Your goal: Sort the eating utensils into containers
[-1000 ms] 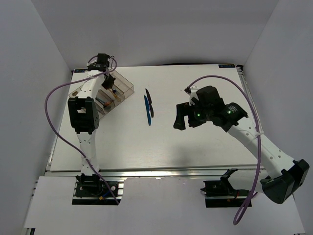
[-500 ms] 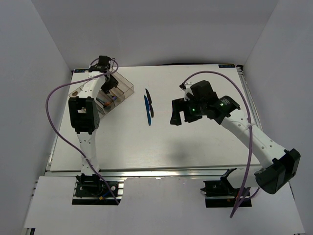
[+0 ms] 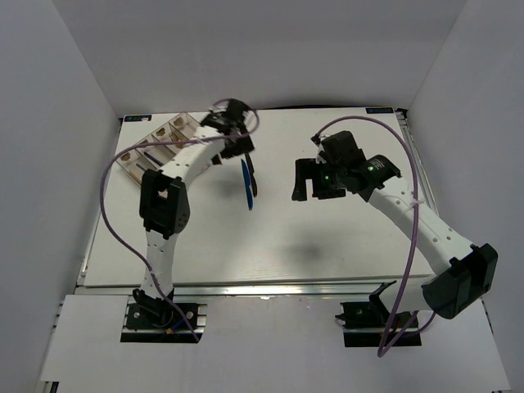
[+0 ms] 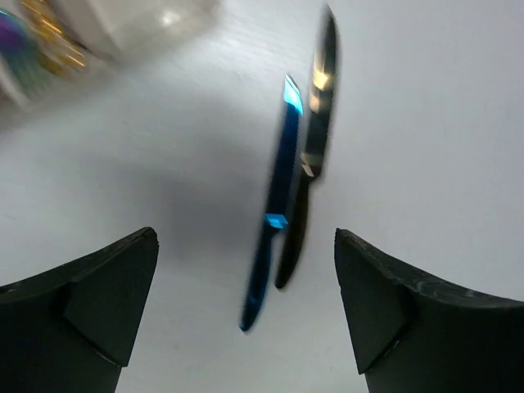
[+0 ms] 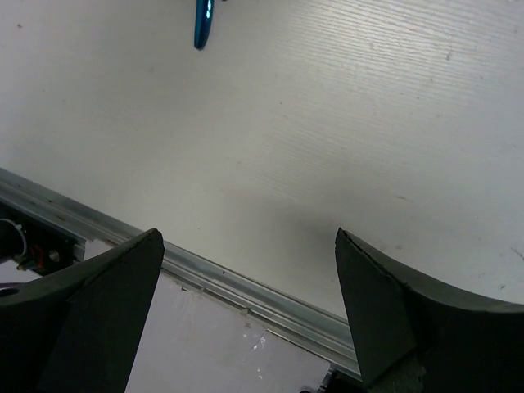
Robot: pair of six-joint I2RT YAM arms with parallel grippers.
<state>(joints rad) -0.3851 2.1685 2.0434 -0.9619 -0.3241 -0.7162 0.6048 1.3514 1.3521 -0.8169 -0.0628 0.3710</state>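
Near right — my right gripper hangs over the white table, jaws wide apart and holding nothing; the tip of the blue knife shows at the edge of its wrist view. Centre: blue knife and black knife lie flat, close side by side, seemingly touching at the handles, outside the tray. Over their far ends my left gripper hovers, fingers spread, empty. Far left — the clear organiser tray, some cutlery inside
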